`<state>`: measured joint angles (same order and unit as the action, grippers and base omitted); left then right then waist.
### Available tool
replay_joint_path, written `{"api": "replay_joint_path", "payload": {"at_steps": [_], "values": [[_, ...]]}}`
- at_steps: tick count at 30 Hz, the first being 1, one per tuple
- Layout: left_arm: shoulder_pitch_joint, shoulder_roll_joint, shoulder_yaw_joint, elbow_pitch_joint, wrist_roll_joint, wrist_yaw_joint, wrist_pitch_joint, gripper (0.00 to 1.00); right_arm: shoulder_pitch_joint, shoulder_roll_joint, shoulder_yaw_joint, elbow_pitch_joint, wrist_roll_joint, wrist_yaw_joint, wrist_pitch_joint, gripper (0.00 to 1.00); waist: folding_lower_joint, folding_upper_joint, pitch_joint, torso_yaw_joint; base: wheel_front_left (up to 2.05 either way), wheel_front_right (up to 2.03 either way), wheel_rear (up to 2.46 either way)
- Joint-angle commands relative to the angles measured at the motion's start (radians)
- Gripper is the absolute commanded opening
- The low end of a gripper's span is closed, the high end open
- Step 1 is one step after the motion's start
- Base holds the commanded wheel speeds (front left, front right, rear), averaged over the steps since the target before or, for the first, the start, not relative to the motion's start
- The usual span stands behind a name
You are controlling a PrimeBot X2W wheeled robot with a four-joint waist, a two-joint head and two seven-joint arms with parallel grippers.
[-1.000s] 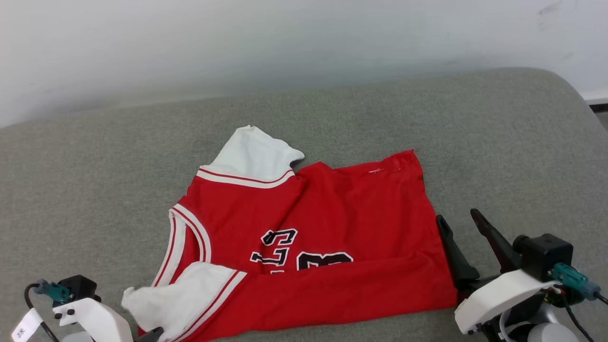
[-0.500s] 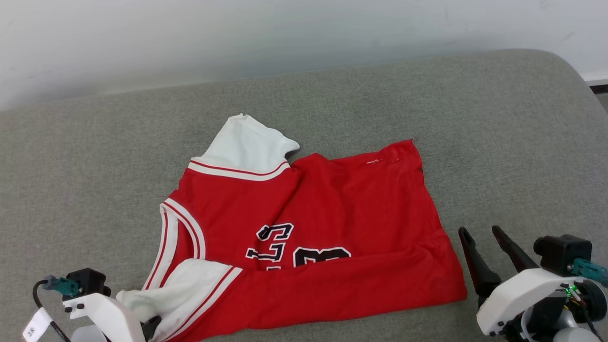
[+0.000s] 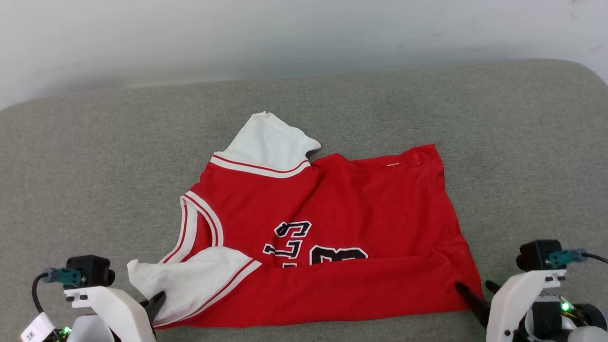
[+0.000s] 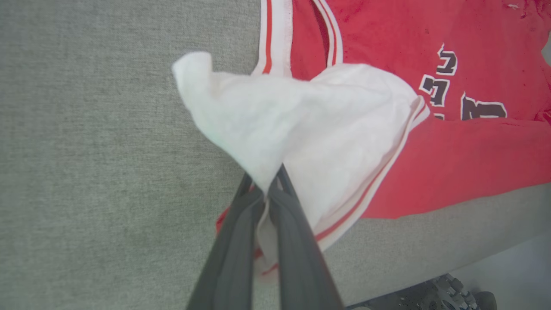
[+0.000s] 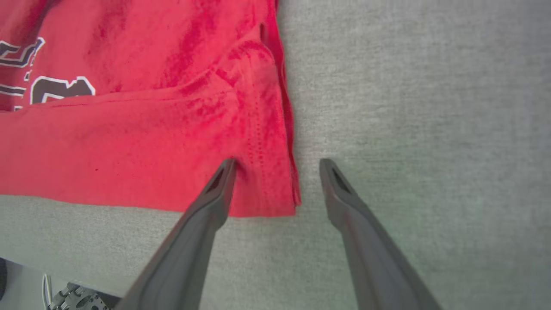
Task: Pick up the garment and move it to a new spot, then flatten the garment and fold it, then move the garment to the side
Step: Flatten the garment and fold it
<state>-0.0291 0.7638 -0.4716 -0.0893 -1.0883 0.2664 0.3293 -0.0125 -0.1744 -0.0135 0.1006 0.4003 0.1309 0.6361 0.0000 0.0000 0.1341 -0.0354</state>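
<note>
**Head view.** The red jersey (image 3: pixel 332 223) is lying near the front edge of a grey upholstered surface (image 3: pixel 95 166), with a pale wall (image 3: pixel 285 38) behind. Its long axis is running left to right across my front, collar end to my left and hem to my right, so each arm is serving one end. My left end effector (image 3: pixel 156 301) is sitting at the near white sleeve (image 3: pixel 190 280); my right end effector (image 3: pixel 475 289) is pointing at the near hem corner (image 3: pixel 468 289). The far white sleeve (image 3: pixel 270 142) is lying folded over at the back, well apart from both.

**Left wrist view.** My left end effector (image 4: pixel 271 181) is pinching the near white sleeve (image 4: pixel 310 129), fingers pressed together with cloth bunching between them. The sleeve is rising in a peak above the red body, which is spreading away towards this view's right.

**Right wrist view.** My right end effector (image 5: pixel 279 165) is standing wide apart and gripping nothing. One finger is resting over the red cloth, the other over bare upholstery just beside the hem edge, so the hem corner (image 5: pixel 280 202) is lying between them. I am judging that the next move is calling for these fingers to close on that corner. Nothing is standing in the way.
</note>
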Motion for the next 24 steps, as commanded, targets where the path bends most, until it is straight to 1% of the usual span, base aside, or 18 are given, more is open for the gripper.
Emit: {"api": "replay_joint_path", "payload": {"at_steps": [1, 4, 8, 9, 10, 11, 12, 16, 19, 20, 24], "values": [[-0.016, 0.003, 0.005, -0.013, 0.009, 0.006, -0.008, 0.00, -0.038, -0.001, 0.019, 0.019, 0.006, 0.000, 0.004, 1.00, 0.0000, 0.0000, 0.023, 0.010, 0.00, 0.00, 0.00], [-0.026, -0.002, 0.004, -0.020, 0.018, 0.004, -0.015, 0.00, -0.082, 0.004, 0.044, 0.071, 0.011, 0.000, 0.017, 1.00, 0.0000, 0.0000, 0.046, 0.018, 0.00, 0.00, 0.00], [-0.041, -0.017, -0.003, -0.004, 0.016, -0.009, -0.019, 0.00, -0.106, 0.017, 0.079, 0.169, 0.025, 0.000, 0.064, 1.00, 0.0000, 0.0000, 0.064, 0.033, 0.00, 0.00, 0.00], [-0.041, -0.021, -0.005, 0.003, 0.014, -0.011, -0.022, 0.00, -0.107, 0.023, 0.087, 0.190, 0.034, 0.000, 0.077, 0.47, 0.0000, 0.0000, 0.065, 0.035, 0.00, 0.00, 0.00], [-0.041, -0.026, -0.007, 0.009, 0.012, -0.016, -0.023, 0.00, -0.107, 0.027, 0.094, 0.206, 0.045, 0.000, 0.091, 0.16, 0.0000, 0.0000, 0.065, 0.036, 0.00, 0.00, 0.00], [-0.041, -0.026, -0.007, 0.009, 0.012, -0.016, -0.023, 0.00, -0.107, 0.027, 0.094, 0.206, 0.045, 0.000, 0.091, 0.16, 0.0000, 0.0000, 0.065, 0.036, 0.00, 0.00, 0.00], [-0.040, -0.029, -0.009, 0.015, 0.012, -0.020, -0.024, 0.00, -0.108, 0.030, 0.097, 0.218, 0.053, 0.000, 0.101, 0.00, 0.0000, 0.0000, 0.064, 0.038, 0.00, 0.00, 0.00], [-0.025, -0.040, -0.013, 0.030, 0.001, -0.034, -0.029, 0.00, -0.121, 0.013, 0.095, 0.215, 0.069, 0.001, 0.098, 0.00, 0.0000, 0.0000, 0.049, 0.039, 0.00, 0.00, 0.00], [-0.007, -0.048, -0.010, 0.033, -0.002, -0.031, -0.047, 0.00, -0.120, -0.007, 0.099, 0.191, 0.079, 0.001, 0.095, 0.00, 0.0000, 0.0000, 0.026, 0.038, 0.00, 0.00, 0.00], [0.005, -0.054, -0.009, 0.029, -0.003, -0.032, -0.061, 0.00, -0.117, -0.023, 0.105, 0.170, 0.079, 0.001, 0.084, 0.00, 0.0000, 0.0000, 0.007, 0.040, 0.00, 0.00, 0.00], [0.030, -0.058, -0.008, 0.017, -0.005, -0.029, -0.074, 0.00, -0.112, -0.043, 0.110, 0.135, 0.084, 0.001, 0.079, 0.00, 0.0000, 0.0000, -0.031, 0.041, 0.00, 0.00, 0.00]]}}
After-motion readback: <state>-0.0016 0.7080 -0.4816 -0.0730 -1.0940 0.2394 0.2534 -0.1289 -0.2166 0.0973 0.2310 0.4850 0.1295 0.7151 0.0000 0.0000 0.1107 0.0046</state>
